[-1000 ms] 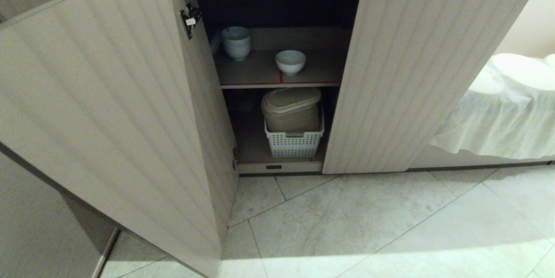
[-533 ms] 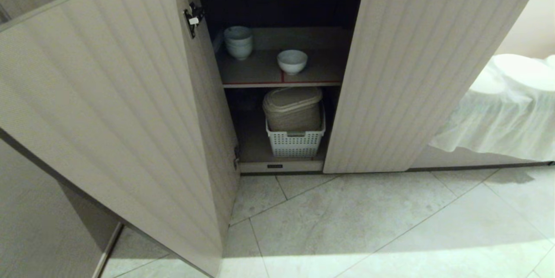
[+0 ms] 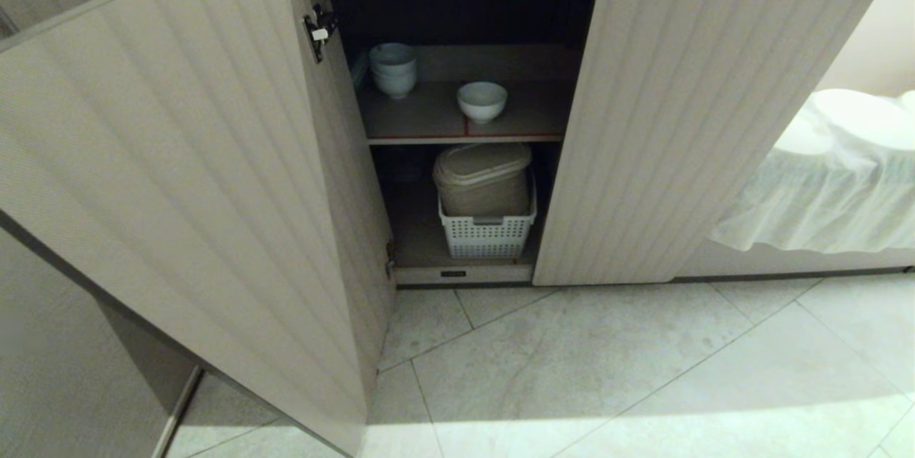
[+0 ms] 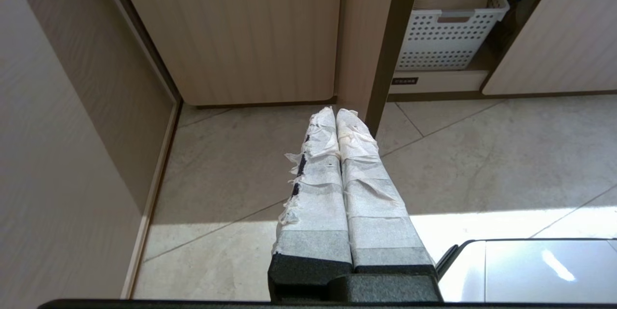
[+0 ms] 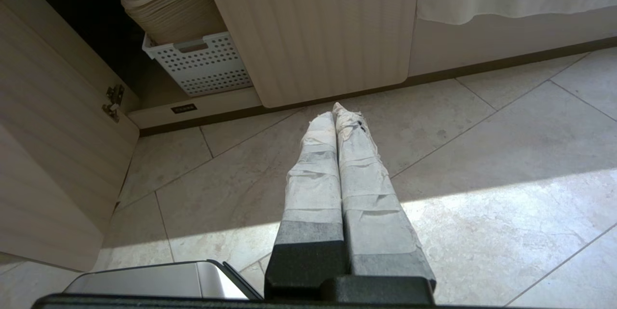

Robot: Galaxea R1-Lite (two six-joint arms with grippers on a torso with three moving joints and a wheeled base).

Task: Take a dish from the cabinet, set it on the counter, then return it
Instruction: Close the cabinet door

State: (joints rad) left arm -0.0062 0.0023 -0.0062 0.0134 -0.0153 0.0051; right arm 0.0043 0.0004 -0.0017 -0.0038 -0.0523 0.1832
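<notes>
The cabinet [image 3: 179, 158] stands with its left fluted door swung open and the right one shut. On its red-edged upper shelf [image 3: 465, 138] sits the dish [image 3: 482, 101], a small white bowl, upright near the middle. Neither arm shows in the head view. Low over the floor tiles, in front of the left door, my left gripper [image 4: 336, 112] hangs shut and empty, its tape-wrapped fingers pressed together. My right gripper [image 5: 332, 114] is also shut and empty, low over the tiles before the right door [image 5: 318, 24]. The counter is out of view.
A stack of white bowls [image 3: 392, 69] stands at the shelf's back left. Below, a white perforated basket [image 3: 487, 229] holds a beige lidded container [image 3: 482, 179]. White cloth [image 3: 836, 179] hangs to the right of the cabinet. The open left door and the shut right one narrow the way in.
The whole head view has hardly shifted, so the camera stayed almost still. The bowl, the doors and the basket have stayed where they were.
</notes>
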